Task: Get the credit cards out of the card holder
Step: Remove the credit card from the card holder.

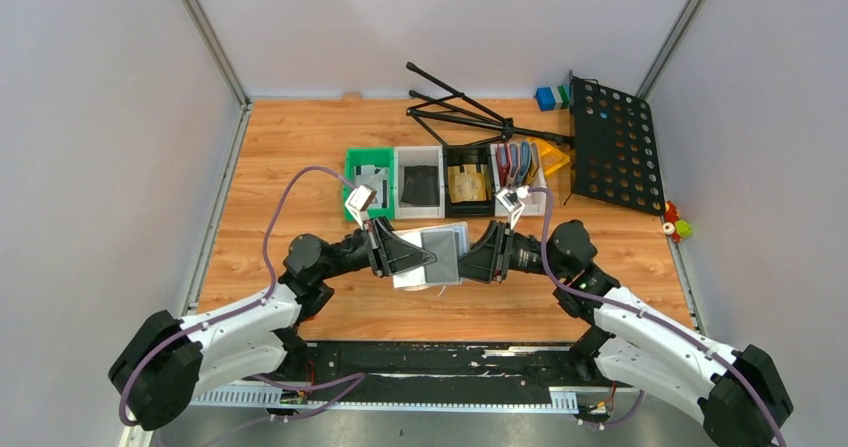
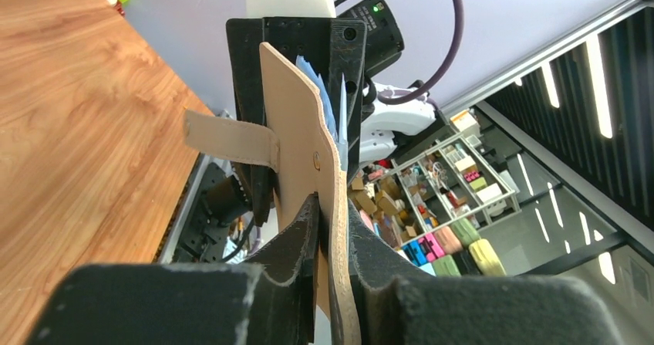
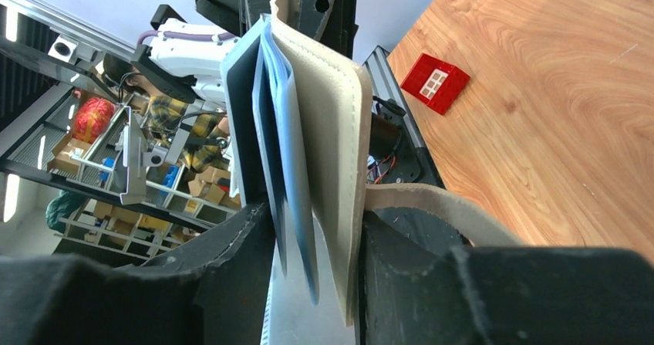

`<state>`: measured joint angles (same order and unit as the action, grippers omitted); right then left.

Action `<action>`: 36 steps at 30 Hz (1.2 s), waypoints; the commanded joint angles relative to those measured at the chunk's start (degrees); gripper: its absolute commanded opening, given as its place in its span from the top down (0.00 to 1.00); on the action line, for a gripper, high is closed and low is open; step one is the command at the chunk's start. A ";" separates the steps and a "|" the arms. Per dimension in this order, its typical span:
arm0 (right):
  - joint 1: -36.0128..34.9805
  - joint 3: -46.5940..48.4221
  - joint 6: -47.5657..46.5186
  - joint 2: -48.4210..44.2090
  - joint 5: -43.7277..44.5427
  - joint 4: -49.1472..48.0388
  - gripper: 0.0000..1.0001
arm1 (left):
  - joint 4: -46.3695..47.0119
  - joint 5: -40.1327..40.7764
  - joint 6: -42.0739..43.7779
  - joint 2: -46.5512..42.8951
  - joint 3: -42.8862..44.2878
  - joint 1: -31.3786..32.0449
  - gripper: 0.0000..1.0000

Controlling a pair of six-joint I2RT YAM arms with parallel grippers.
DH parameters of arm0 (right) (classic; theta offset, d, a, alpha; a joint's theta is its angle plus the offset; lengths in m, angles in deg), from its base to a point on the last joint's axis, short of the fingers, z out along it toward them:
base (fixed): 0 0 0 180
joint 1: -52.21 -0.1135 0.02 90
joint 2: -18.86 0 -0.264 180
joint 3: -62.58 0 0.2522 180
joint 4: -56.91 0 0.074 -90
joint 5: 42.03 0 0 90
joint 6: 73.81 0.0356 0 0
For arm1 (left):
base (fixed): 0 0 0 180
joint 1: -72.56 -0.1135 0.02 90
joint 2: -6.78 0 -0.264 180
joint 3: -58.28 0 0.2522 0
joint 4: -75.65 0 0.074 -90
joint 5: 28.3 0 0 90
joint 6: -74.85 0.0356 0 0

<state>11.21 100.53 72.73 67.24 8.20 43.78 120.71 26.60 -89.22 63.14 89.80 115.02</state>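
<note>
Wooden-topped table [image 1: 300, 147], walled in by pale panels. Black perforated metal music-stand panel [image 1: 612, 147], lying flat at the far right with its tripod legs folded out beside it. Row of small open plastic bins [image 1: 420, 153], green, white and black, at the table's middle, with coloured wallets standing in the right-hand one. Flat, pale grey-beige folding card holder [image 1: 440, 254], raised above the table at centre front between the two arms; the wrist cameras see it edge-on, stitched cover outward and pale blue inner leaves fanned. Left gripper [image 2: 328, 229], black, two-fingered, clenched on one end of the card holder. Right gripper [image 3: 316, 220], its fingers on either side of the opposite end, close against cover and leaves; whether they press cannot be told. Dark slate-grey flat plastic credit card [image 3: 243, 121], against the outermost leaf of the card holder. Beige closing tab [image 2: 227, 138], jutting sideways from the cover. Small flat red square [image 3: 434, 82], on the table.
</note>
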 commanded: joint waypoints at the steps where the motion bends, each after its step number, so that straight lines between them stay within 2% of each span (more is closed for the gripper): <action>1: -1.28 2.33 0.80 0.95 -1.10 -4.42 0.64 | -2.78 0.05 3.00 -0.77 2.74 0.87 1.00; 2: -1.40 2.44 0.83 1.02 -1.08 -4.34 0.69 | -3.76 0.37 3.41 -0.81 2.72 0.87 0.97; 5: -1.37 4.02 -1.54 0.33 0.48 1.41 0.88 | -8.95 1.52 5.84 -1.70 3.08 0.87 0.76; 8: -1.41 7.91 -7.89 -0.47 6.15 16.96 0.98 | -24.36 5.70 12.65 -5.09 5.07 0.87 0.50; 10: -1.39 9.47 -10.66 -0.24 10.47 25.41 1.00 | -38.75 11.58 18.36 -7.09 7.15 0.93 0.36; 12: -1.43 9.82 -11.64 0.61 12.75 28.90 1.00 | -39.02 13.90 18.63 -7.41 6.34 0.95 0.29; 15: -1.45 10.34 -12.68 2.21 15.53 31.74 1.00 | -34.89 12.40 17.13 -5.35 5.10 0.96 0.28; 18: -2.08 12.48 -15.16 3.59 20.65 37.75 1.00 | -33.97 12.04 17.67 -3.89 4.81 0.96 0.27; 21: -2.87 13.49 -15.96 5.93 23.21 38.66 1.00 | -34.13 14.09 18.78 -2.74 4.40 1.20 0.27; 26: -8.08 18.43 -17.62 12.47 32.96 43.91 1.00 | -34.11 16.98 20.49 1.75 5.55 3.31 0.26; 31: -13.30 23.94 -18.50 17.96 43.09 49.17 1.00 | -31.51 16.44 19.59 8.09 6.84 3.77 0.26; 36: -14.20 24.15 -18.87 18.12 45.93 50.04 1.00 | -32.25 17.86 20.56 8.56 6.89 3.77 0.25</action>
<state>-2.51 121.79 55.18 86.10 47.85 92.71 86.14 42.89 -70.46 72.10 94.17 118.34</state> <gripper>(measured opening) 0.126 0.743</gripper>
